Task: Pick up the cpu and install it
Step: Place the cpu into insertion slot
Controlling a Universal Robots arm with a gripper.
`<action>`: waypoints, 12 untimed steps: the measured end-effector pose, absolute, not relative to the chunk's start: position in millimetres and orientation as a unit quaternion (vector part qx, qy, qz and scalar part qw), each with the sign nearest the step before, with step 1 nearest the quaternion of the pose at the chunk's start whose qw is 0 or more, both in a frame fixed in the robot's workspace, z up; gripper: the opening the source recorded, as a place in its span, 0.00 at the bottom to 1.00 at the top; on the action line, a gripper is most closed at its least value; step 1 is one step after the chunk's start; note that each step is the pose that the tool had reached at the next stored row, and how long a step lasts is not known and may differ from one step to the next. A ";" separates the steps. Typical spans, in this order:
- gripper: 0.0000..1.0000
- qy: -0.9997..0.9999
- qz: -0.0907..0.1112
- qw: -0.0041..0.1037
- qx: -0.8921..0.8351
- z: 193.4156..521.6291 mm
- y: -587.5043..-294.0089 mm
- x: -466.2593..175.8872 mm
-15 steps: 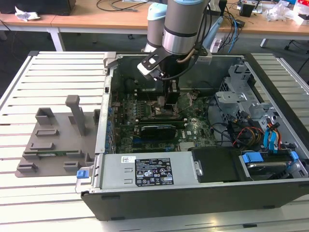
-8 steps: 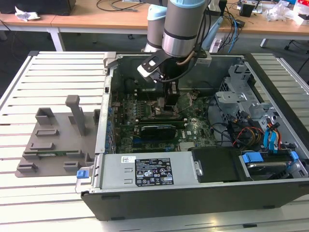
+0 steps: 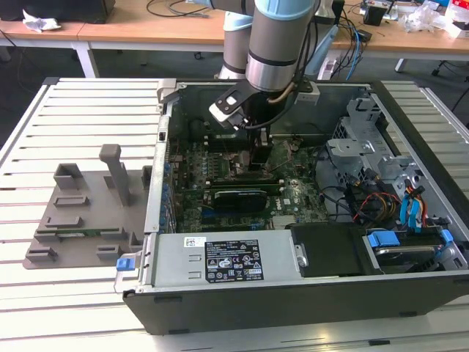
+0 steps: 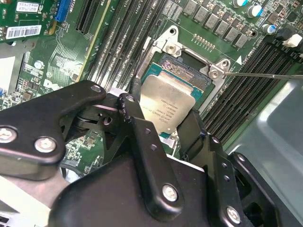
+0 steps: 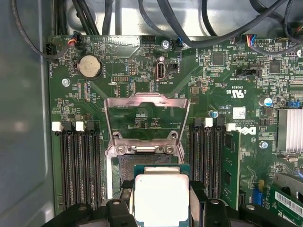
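Note:
In both wrist views the cpu (image 4: 171,105) (image 5: 161,198), a flat square chip with a silver-grey top, sits between the black fingers (image 4: 134,97) of my gripper (image 4: 163,113) (image 5: 161,195), which is shut on its two opposite edges. It hangs just over the open motherboard socket (image 4: 188,66) (image 5: 142,165) and covers part of it. I cannot tell whether it touches the socket. The socket's metal load plate (image 5: 144,113) stands swung up and open. In the exterior view my gripper (image 3: 256,158) reaches down into the open computer case (image 3: 293,293), over the green motherboard (image 3: 293,194).
Black memory slots (image 5: 78,165) (image 5: 208,161) flank the socket on both sides. A thin metal lever (image 4: 260,74) juts out beside the socket. Cables (image 5: 156,23) run along the case wall. A grey fixture plate (image 3: 80,220) with blocks lies at the exterior view's left of the case.

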State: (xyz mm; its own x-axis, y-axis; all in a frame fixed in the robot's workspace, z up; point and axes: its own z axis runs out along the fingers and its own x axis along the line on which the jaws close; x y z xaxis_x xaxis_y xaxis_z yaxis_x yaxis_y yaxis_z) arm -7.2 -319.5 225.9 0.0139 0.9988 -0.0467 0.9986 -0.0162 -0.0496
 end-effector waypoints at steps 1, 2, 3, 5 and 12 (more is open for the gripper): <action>0.55 -0.701 0.034 0.001 -0.712 225.5 -319.5 -7.2; 0.55 -0.701 0.034 0.001 -0.712 225.2 -319.5 -7.2; 0.55 -0.701 0.034 0.001 -0.712 224.1 -319.5 -7.2; 0.55 -0.701 0.034 0.001 -0.712 222.2 -319.5 -7.2; 0.55 -0.701 0.034 0.001 -0.712 218.7 -319.5 -7.2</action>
State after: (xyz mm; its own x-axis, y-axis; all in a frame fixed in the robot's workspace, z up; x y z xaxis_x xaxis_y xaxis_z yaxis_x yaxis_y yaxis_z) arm -7.2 -319.5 218.7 0.0139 0.9988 -0.0467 0.9986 -0.0162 -0.0496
